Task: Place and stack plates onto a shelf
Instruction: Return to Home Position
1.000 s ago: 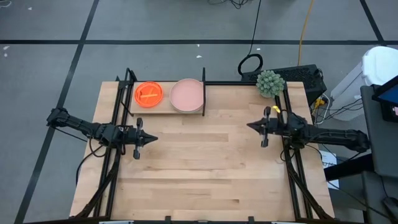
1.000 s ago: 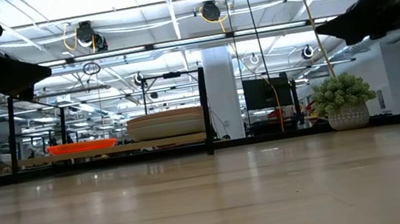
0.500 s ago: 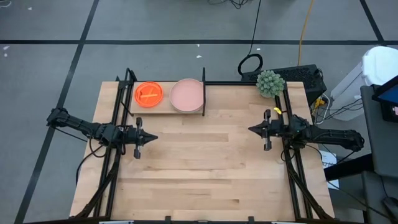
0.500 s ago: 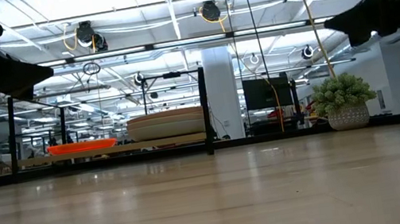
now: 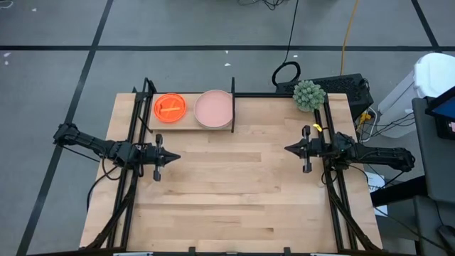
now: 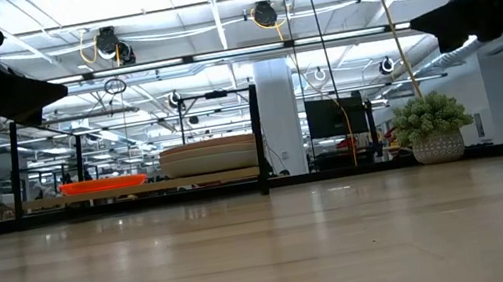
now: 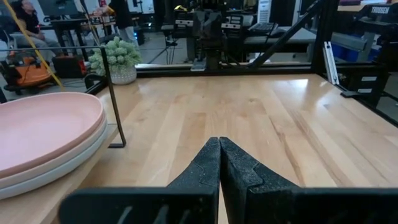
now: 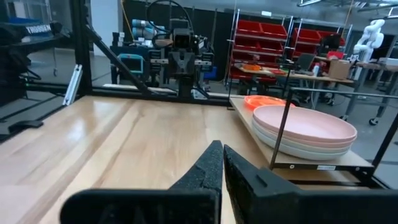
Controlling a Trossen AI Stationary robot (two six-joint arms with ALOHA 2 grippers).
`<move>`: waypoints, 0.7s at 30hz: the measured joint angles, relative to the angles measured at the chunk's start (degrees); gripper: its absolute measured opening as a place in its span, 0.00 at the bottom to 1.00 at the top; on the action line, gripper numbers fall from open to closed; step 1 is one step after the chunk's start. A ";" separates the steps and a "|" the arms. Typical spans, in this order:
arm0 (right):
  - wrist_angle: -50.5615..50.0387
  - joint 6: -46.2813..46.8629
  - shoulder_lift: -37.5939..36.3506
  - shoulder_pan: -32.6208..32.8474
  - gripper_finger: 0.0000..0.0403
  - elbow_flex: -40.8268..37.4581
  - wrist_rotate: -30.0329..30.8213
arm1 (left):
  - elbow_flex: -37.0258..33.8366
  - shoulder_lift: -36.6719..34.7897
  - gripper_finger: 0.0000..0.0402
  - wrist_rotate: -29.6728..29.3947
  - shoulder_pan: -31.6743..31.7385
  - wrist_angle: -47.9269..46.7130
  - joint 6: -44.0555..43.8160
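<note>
Two stacks sit on the shelf [image 5: 190, 122] at the table's far left corner. The translucent orange plates [image 5: 170, 107] are toward its outer end and the pale pink plates [image 5: 214, 109] beside them, near but apart, close to the shelf's inner posts. From overhead each stack reads as a single disc. The low view shows what that hides: the pink-topped pile is several plates thick, the orange one thin and flat. I can't count the plates in either stack, and the lower rims' colours are hard to make out.

The left gripper [image 5: 173, 158] hangs over the left side of the table [image 5: 234, 199] and the right gripper [image 5: 288, 148] over its right side, tips facing each other, well apart. Each wrist view shows its own fingers pressed tip to tip with nothing between them. In the low view both arms are cut off at the upper corners, just dark bulk.

A small potted plant [image 5: 308, 94] stands at the far right corner, near the right arm. Between the grippers, and across the near half, it's open wood
</note>
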 joint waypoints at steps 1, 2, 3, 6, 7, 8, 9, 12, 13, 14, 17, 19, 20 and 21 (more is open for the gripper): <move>0.02 0.30 -0.04 0.00 0.00 0.00 -0.09 | 0.00 0.00 0.01 0.00 0.00 0.00 -0.19; 0.01 0.52 -0.05 0.00 0.00 0.00 -0.13 | 0.00 0.00 0.01 0.00 0.00 0.00 -0.40; 0.00 0.79 -0.02 0.05 0.00 0.00 -0.16 | 0.00 0.01 0.01 0.00 0.00 0.00 -0.44; -0.02 1.76 -0.03 0.07 0.00 -0.02 -0.38 | 0.00 0.00 0.01 0.00 0.00 0.00 -0.46; -0.06 1.97 -0.01 0.15 0.00 -0.04 -0.53 | 0.00 0.00 0.01 0.00 0.00 0.00 -0.46; -0.04 2.12 0.06 0.50 0.00 -0.04 -0.58 | 0.00 0.00 0.01 0.00 0.00 0.00 -0.44; -0.04 2.18 0.24 1.00 0.00 -0.04 -0.63 | 0.00 0.00 0.01 -0.02 0.00 0.00 -0.36; -0.07 2.73 1.29 3.19 0.00 -0.04 -0.69 | 0.00 0.00 0.01 -0.02 0.00 0.02 -0.18; -0.07 2.92 1.74 3.96 0.00 -0.04 -0.62 | 0.00 0.00 0.01 -0.02 0.00 0.02 -0.16; -0.07 3.01 2.12 4.59 0.00 -0.04 -0.50 | 0.00 0.00 0.01 -0.02 0.00 0.04 -0.15; 0.04 2.97 2.59 5.59 0.00 -0.06 0.84 | 0.00 0.00 0.01 -0.03 0.00 0.04 -0.15; 0.21 2.81 2.54 5.62 0.00 -0.07 0.75 | 0.00 0.00 0.01 -0.04 0.00 0.04 -0.15; 0.28 2.78 2.45 5.62 0.00 -0.07 0.64 | 0.00 0.00 0.01 -0.04 -0.02 0.04 -0.18; 0.28 2.77 2.20 5.62 0.00 -0.07 0.45 | 0.00 0.00 0.01 -0.04 -0.02 0.04 -0.34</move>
